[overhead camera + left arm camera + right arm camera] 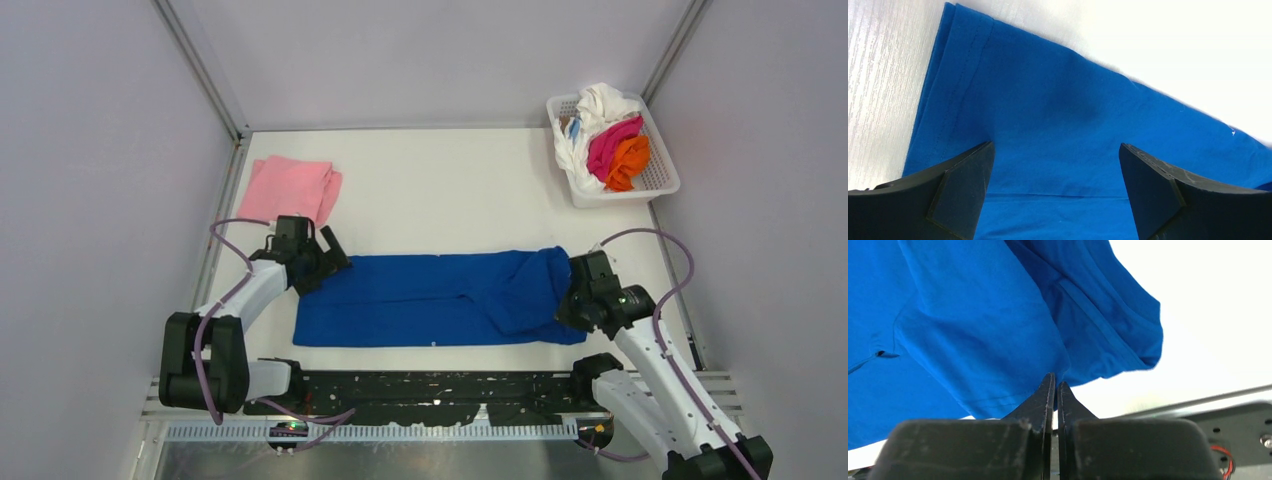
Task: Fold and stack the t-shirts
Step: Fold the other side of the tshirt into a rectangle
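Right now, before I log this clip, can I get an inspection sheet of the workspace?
Surface: white table, flat.
Job's things: blue shirt spread along the near edge; pink shirt folded far left; more shirts in basket.
Clutter: nothing seen.
Grippers: left gripper open over blue shirt's left end; right gripper shut on its right end.
Cables: purple cables loop beside both arms.
Surroundings: grey walls; white basket far right.

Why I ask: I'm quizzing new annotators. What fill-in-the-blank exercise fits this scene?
The left tool stands wide ___ over the blue t-shirt.
The right tool is ___ on that shirt's edge.
The folded t-shirt at far left is ___.
The white basket sits at far ___.
Missing words: open; shut; pink; right.
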You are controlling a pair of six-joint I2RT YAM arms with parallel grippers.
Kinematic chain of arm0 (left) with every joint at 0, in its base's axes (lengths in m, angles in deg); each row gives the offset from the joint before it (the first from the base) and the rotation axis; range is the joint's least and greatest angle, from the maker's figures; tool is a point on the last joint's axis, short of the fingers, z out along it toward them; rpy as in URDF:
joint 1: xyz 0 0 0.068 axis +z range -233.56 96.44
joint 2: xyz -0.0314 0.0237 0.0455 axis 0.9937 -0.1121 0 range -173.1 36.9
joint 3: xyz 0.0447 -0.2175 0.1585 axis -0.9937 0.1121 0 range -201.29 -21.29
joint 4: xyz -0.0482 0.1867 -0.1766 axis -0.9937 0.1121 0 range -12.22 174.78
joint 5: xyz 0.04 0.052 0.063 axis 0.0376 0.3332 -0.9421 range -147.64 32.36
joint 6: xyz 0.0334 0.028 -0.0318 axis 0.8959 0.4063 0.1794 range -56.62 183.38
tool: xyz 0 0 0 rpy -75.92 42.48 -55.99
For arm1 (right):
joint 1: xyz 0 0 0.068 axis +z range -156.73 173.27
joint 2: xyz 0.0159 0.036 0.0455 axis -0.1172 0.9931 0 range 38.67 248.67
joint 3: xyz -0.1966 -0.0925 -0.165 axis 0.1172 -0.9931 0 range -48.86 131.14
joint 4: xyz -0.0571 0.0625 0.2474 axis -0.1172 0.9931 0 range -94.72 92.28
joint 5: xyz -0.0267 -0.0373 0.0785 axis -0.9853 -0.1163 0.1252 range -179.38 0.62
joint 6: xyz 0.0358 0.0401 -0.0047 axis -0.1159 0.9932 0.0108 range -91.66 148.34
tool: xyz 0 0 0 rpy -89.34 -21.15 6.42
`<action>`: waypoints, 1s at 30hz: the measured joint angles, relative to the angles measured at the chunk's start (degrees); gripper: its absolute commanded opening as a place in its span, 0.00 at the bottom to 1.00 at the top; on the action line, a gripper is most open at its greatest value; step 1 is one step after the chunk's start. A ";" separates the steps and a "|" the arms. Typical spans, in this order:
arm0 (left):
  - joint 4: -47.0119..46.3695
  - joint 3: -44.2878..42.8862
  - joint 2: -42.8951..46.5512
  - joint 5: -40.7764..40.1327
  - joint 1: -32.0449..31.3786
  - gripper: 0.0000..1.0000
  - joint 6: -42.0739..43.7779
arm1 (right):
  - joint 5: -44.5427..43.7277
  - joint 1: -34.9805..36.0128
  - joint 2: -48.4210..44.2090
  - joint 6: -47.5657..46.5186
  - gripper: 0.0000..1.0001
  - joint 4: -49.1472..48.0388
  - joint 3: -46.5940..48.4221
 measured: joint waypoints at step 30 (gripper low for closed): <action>2.64 -0.85 3.08 -1.99 0.00 1.00 0.00 | 0.48 1.68 -5.62 1.68 0.95 4.04 8.28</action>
